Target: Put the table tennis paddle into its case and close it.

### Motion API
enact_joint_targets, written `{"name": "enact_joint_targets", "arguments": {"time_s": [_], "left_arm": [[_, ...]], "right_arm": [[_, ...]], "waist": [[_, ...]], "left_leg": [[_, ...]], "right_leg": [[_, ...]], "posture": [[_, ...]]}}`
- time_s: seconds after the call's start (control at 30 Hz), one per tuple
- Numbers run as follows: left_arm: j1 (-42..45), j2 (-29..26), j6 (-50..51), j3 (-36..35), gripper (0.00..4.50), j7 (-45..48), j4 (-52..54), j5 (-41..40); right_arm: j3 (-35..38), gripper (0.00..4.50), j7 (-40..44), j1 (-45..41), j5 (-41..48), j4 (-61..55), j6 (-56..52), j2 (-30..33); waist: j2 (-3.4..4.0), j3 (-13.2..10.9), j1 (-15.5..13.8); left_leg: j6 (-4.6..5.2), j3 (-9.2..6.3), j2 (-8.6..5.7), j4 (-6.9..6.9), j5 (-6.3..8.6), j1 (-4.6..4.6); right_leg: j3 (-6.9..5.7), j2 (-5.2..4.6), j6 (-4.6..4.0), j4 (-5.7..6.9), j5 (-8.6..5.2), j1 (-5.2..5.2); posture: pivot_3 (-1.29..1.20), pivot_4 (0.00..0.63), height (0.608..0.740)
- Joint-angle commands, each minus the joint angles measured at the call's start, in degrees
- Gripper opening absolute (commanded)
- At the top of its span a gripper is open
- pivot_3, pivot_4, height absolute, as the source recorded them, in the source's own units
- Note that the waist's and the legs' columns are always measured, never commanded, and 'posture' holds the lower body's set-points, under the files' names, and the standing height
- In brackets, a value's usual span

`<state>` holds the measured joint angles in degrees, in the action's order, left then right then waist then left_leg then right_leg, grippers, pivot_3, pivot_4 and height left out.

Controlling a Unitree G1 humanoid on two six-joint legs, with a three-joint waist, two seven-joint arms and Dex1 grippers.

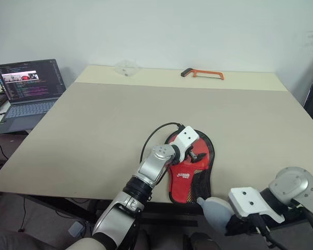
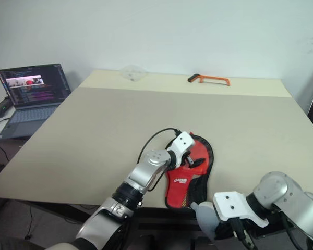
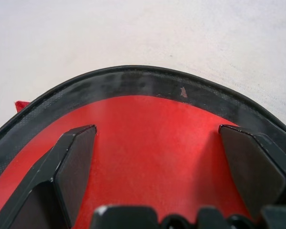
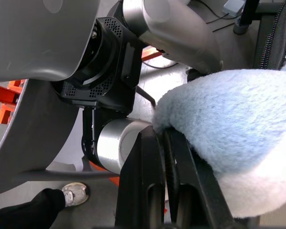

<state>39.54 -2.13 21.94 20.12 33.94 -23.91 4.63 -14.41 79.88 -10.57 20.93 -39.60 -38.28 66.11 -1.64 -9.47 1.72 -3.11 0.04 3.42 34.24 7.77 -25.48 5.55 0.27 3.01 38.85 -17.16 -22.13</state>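
Here the case (image 1: 192,172) lay red face up at the near edge of the table (image 1: 94,135), its long axis running from the table's near edge toward the far side. The left gripper (image 1: 194,154) sat over the case's round end, fingers (image 3: 71,157) spread wide on either side of a red surface rimmed in black, nothing clamped. Whether that red was the table tennis paddle inside or the case's own face, I couldn't tell. The right gripper (image 4: 164,181) hung off the table's near edge, just beside the case's narrow end, fingers pinched shut on a pale fluffy pouch (image 1: 215,209). Left arm was clearly nearer the case; the right was occupied, I'd judge.
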Motion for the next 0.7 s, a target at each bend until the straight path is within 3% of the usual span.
{"name": "enact_joint_targets", "arguments": {"time_s": [0.03,0.37,0.47,0.6,0.7], "left_arm": [[-1.74,-0.49,1.37,2.97,4.50,0.78,-3.28,2.14],[-2.10,-1.86,-3.03,-0.50,4.50,4.71,1.49,-1.90],[-2.35,-4.13,-4.54,-2.19,4.50,7.98,4.71,-4.22],[-2.58,-9.81,-5.65,-4.88,4.50,15.10,10.47,-8.63],[-3.53,-17.12,-6.02,-7.10,4.50,22.87,15.96,-12.75]], "right_arm": [[4.41,0.05,0.05,-3.85,2.04,5.08,0.18,-0.02],[6.19,0.05,-2.45,-6.97,-0.31,17.04,2.56,-1.35],[5.67,0.70,-1.62,-7.22,0.03,18.56,2.87,-1.52],[5.71,2.10,-1.14,-8.55,-0.23,21.95,3.67,-1.78],[6.77,3.16,-0.19,-9.68,0.15,25.18,3.98,-1.09]], "waist": [[-0.02,-0.01,0.05],[-0.15,-0.08,0.12],[-0.14,-0.10,0.19],[-0.15,-0.32,0.58],[-0.13,-0.48,0.87]], "left_leg": [[0.00,0.00,0.00,0.00,0.00,0.07],[-0.02,0.10,0.00,-0.17,0.02,0.49],[-0.02,0.10,0.02,-0.25,0.02,0.49],[-0.02,0.08,0.09,-0.28,0.02,0.49],[-0.02,0.11,0.12,-0.29,0.02,0.48]], "right_leg": [[0.00,0.00,0.00,0.00,0.00,0.05],[0.06,-0.04,-0.08,-0.03,-0.05,0.36],[0.06,-0.02,-0.10,0.00,-0.06,0.35],[0.06,0.07,-0.10,0.07,-0.06,0.28],[0.08,0.08,-0.10,0.10,-0.06,0.24]], "posture": [[0.00,0.150,0.740],[0.00,0.150,0.740],[0.00,0.150,0.740],[0.00,0.150,0.740],[0.00,0.150,0.740]]}}
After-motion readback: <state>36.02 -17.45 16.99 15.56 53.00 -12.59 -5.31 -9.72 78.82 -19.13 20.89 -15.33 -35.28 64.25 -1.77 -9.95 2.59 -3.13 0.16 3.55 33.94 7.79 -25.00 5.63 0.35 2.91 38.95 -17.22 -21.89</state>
